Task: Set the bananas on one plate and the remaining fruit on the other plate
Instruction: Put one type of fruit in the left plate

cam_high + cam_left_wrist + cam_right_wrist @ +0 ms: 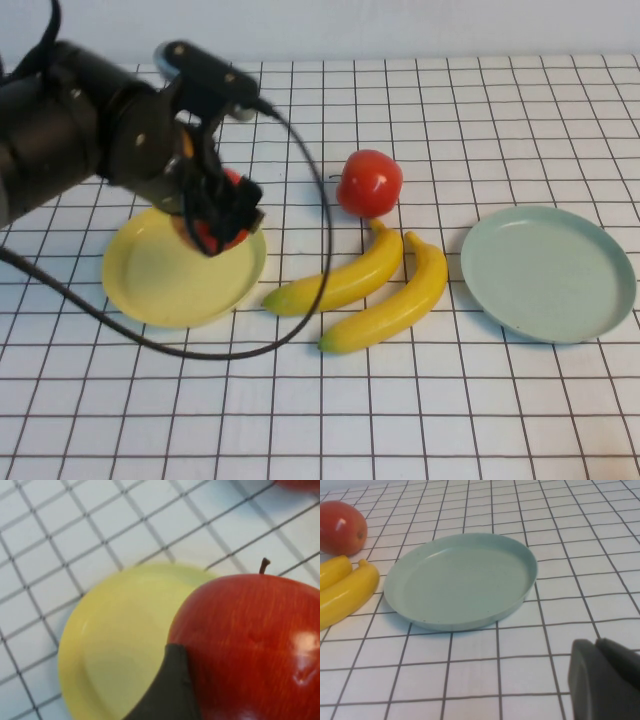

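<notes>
The left claw (222, 215) is seen from above, still high over the far right edge of the yellow plate (160, 280) with a red apple (232, 180) gripped between its wide-set jaws; the placing step appears under way, release being what is called for next. The second apple (370, 183) and two bananas (375, 285) lie on the tabletop, the blue-green plate (548, 272) at right.

In the left wrist view, the stemmed apple (250, 645) is pressed against one finger (170, 690) above the yellow plate (120, 640).

In the right wrist view, the right claw (605, 680) is shown clenched, empty, parked near the blue-green plate (462, 580).
</notes>
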Robot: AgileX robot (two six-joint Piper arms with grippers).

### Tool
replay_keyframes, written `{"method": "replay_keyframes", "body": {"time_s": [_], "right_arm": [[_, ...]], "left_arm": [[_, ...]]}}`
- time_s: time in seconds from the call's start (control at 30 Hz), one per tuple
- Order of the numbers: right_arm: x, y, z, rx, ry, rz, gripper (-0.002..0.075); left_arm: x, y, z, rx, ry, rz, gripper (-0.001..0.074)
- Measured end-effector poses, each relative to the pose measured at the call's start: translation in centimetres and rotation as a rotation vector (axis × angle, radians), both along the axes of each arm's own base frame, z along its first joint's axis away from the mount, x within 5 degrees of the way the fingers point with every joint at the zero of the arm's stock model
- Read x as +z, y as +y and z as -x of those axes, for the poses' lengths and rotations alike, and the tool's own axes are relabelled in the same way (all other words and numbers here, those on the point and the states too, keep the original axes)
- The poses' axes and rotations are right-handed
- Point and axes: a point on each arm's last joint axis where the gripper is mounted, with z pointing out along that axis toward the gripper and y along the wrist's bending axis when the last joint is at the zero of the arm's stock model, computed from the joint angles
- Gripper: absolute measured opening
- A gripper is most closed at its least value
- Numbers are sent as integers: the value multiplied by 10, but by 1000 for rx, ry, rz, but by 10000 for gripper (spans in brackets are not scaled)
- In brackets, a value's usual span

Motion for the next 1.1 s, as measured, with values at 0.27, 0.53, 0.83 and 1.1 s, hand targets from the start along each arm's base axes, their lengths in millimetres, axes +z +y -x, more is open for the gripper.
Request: {"method": "replay_keyframes", "body": {"time_s": [0.27,0.53,0.83,1.1], "right_arm": [[0,0,0,0,0,0,-15],[0,0,0,0,0,0,-15],[0,0,0,0,0,0,-15],[0,0,0,0,0,0,-15]], "left_arm": [[-51,68,-4,258,90,-2,584],[-47,73,-10,292,28,18,584],[-47,76,-11,358,13,28,584],[-45,72,-13,368,-2,99,584]]}}
